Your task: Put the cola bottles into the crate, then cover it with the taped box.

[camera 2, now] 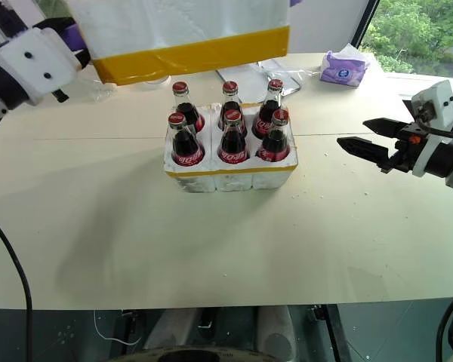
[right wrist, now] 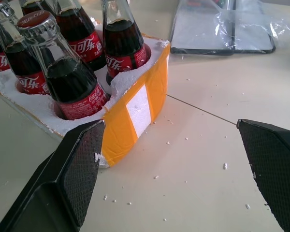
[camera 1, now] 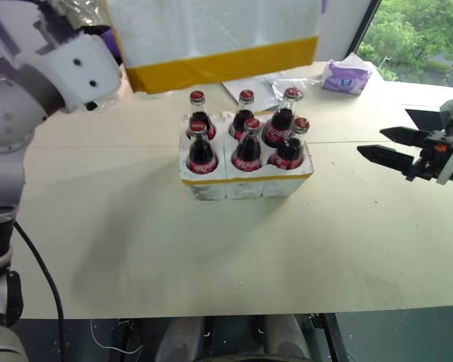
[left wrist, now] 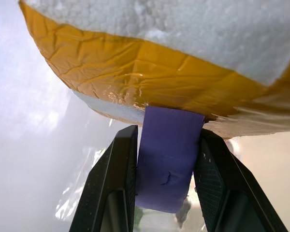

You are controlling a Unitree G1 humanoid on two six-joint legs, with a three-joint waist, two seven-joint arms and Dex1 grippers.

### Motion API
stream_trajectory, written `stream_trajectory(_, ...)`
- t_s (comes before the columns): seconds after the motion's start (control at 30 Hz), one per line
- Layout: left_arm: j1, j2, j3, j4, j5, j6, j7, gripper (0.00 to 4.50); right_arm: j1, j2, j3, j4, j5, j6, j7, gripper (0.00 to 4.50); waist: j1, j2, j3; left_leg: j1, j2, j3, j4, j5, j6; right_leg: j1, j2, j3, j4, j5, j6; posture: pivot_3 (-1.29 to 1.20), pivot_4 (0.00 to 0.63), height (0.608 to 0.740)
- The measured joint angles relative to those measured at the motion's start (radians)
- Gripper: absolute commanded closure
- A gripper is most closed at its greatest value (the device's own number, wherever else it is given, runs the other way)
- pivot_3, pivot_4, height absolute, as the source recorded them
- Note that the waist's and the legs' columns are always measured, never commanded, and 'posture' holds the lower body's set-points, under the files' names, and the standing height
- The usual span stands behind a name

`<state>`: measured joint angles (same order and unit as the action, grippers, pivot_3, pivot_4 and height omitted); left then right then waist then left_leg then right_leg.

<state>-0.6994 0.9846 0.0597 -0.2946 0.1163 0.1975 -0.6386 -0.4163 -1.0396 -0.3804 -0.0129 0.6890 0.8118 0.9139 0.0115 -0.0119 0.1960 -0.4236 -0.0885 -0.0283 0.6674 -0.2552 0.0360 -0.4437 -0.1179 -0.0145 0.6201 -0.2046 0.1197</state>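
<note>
All six cola bottles (camera 1: 245,139) stand seated in the wells of the crate (camera 1: 245,181) at mid-tabletop (camera 1: 211,256), so only covering remains. The taped box (camera 1: 211,38) hangs above and behind the crate, presumably for lowering over it. The left end effector (left wrist: 166,179) is clenched on a purple tab (left wrist: 166,159) under the box. The right end effector (camera 2: 366,143) waits released beside the crate, roughly level.

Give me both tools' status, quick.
Left tool: shut on the purple tab of the taped box, held above the crate.
Right tool: open, holding nothing.
</note>
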Motion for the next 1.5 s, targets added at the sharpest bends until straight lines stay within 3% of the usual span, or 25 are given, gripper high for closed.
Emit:
stream_trajectory(0.4,0.136,-0.013,-0.045,-0.115,0.058,-0.029,-0.055,2.84,0.009,0.005,-0.002,-0.001,0.001,0.0,-0.012,0.0,0.0,0.0,0.0,0.001,0.0,0.0,0.0,0.0,0.0,0.001,0.0,0.0,0.0,0.0,0.0,0.0,0.15,0.738)
stream_trajectory(0.6,0.222,-0.007,-0.121,-0.088,0.223,-0.141,-0.028,2.84,0.004,0.007,-0.002,-0.001,0.002,0.0,-0.019,0.0,0.002,0.0,0.0,0.002,0.0,0.0,0.0,0.0,0.0,0.002,0.0,0.0,0.0,0.0,0.0,0.0,0.15,0.738)
stream_trajectory(0.8,0.246,-0.026,-0.126,-0.057,0.296,-0.22,0.019,0.04,-0.009,0.013,-0.002,-0.002,0.002,0.0,-0.024,0.0,0.001,0.0,0.0,0.002,0.0,0.0,0.0,0.0,0.001,0.002,0.0,0.0,0.0,0.0,0.0,0.0,0.15,0.738)
stream_trajectory(0.93,0.339,-0.055,-0.085,-0.059,0.249,-0.199,0.005,0.04,0.011,0.018,-0.004,-0.005,0.001,0.0,-0.023,0.0,0.0,0.0,0.0,0.002,0.0,0.0,0.0,0.0,0.001,0.001,0.0,0.0,0.0,0.0,0.0,0.0,0.15,0.738)
stream_trajectory(1.03,0.383,-0.106,0.006,-0.09,0.082,-0.077,-0.061,0.04,0.027,0.018,-0.009,-0.006,0.002,0.0,-0.021,0.0,0.0,0.0,0.0,0.002,0.0,0.0,0.0,0.0,0.001,0.001,0.0,0.0,0.0,0.0,0.0,0.0,0.15,0.738)
stream_trajectory(1.2,0.414,-0.115,0.254,-0.181,-0.37,0.26,-0.243,0.04,0.03,0.017,-0.018,-0.008,0.002,0.0,-0.013,0.0,-0.001,0.001,0.0,0.003,0.0,0.0,0.001,0.0,0.0,0.002,0.0,0.0,0.0,0.0,0.0,0.0,0.15,0.738)
stream_trajectory(1.33,0.42,-0.026,0.515,-0.088,-0.939,0.809,-0.387,0.04,0.031,0.015,-0.017,-0.008,0.0,-0.001,0.003,0.0,-0.009,0.001,0.0,0.004,0.001,0.0,0.001,0.0,0.0,0.002,0.001,0.0,0.003,0.0,0.0,0.0,0.15,0.738)
stream_trajectory(1.4,0.405,0.027,0.576,-0.002,-1.046,0.916,-0.422,0.04,0.029,0.015,-0.017,-0.008,0.0,-0.006,0.015,0.0,-0.011,0.001,0.0,0.006,0.001,0.0,0.001,0.0,0.0,0.004,0.001,0.0,0.003,-0.001,0.0,0.0,0.15,0.738)
stream_trajectory(1.5,0.389,0.101,0.581,0.106,-1.072,0.949,-0.45,0.04,0.015,0.015,-0.013,-0.009,0.002,-0.011,0.043,0.0,-0.009,0.001,0.0,0.015,0.001,0.0,-0.001,0.0,0.0,0.014,0.001,0.0,0.0,-0.001,0.0,0.0,0.15,0.738)
